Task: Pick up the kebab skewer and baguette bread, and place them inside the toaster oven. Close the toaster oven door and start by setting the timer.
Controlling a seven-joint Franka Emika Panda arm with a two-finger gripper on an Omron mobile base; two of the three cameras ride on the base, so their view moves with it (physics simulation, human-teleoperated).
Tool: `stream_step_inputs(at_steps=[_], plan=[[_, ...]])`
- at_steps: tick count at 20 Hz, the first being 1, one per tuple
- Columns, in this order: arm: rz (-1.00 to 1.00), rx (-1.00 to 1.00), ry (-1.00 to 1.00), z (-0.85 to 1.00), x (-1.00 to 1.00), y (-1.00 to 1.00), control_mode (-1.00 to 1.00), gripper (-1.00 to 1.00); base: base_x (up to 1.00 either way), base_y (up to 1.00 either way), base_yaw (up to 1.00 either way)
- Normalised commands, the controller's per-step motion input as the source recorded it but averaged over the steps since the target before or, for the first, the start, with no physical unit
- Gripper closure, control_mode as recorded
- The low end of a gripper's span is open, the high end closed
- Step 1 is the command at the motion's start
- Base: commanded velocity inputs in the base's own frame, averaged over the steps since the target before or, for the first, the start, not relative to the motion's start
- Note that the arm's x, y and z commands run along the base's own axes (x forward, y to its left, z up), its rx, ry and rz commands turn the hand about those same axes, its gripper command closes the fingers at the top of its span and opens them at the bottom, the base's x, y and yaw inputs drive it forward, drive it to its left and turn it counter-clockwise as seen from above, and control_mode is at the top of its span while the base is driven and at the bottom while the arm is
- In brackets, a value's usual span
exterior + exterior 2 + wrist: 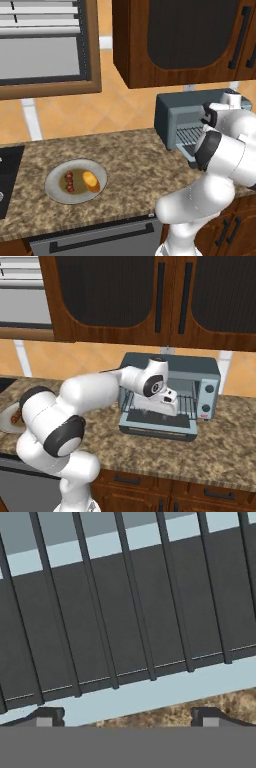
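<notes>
The kebab skewer (69, 181) and the golden-orange baguette bread (91, 181) lie side by side on a grey plate (54, 192) at the counter's left. The blue-grey toaster oven (172, 367) stands at the right, its door (159, 429) folded down flat and its knobs (208, 389) on the right edge. My gripper (152, 410) hangs just in front of the oven's mouth, above the open door. In the hand view the gripper (127, 718) is open with nothing between its fingertips (47, 717), looking onto the wire rack (135, 612) and a strip of granite.
Dark wooden cabinets (175, 40) hang low over the oven. A black stovetop (7, 175) borders the plate on the left. A window (42, 45) sits at the back left. My own arm (75, 401) stretches across the counter between the plate and the oven.
</notes>
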Motion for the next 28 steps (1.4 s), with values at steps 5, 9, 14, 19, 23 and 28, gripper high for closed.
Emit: stream_step_inputs(at_steps=[5, 9, 14, 19, 23, 28], plan=[[0.00, 0.00, -0.06, 0.27, -0.78, 0.11, -1.00, -1.00, 0.00, 0.00, 0.00], [0.00, 0.00, 0.00, 0.51, -0.64, 0.71, -1.00, -1.00, 0.00, 0.00, 0.00], [-0.01, 0.00, 0.00, 0.28, -0.46, 1.00, -1.00, -1.00, 0.00, 0.00, 0.00], [0.00, 0.00, 0.00, 0.17, -0.25, 1.00, -1.00, -1.00, 0.00, 0.00, 0.00], [0.00, -0.01, -0.05, 0.01, 0.00, 1.00, -1.00, -1.00, 0.00, 0.00, 0.00], [0.00, -0.05, -0.10, 0.00, 0.05, 1.00, -1.00, -1.00, 0.00, 0.00, 0.00]])
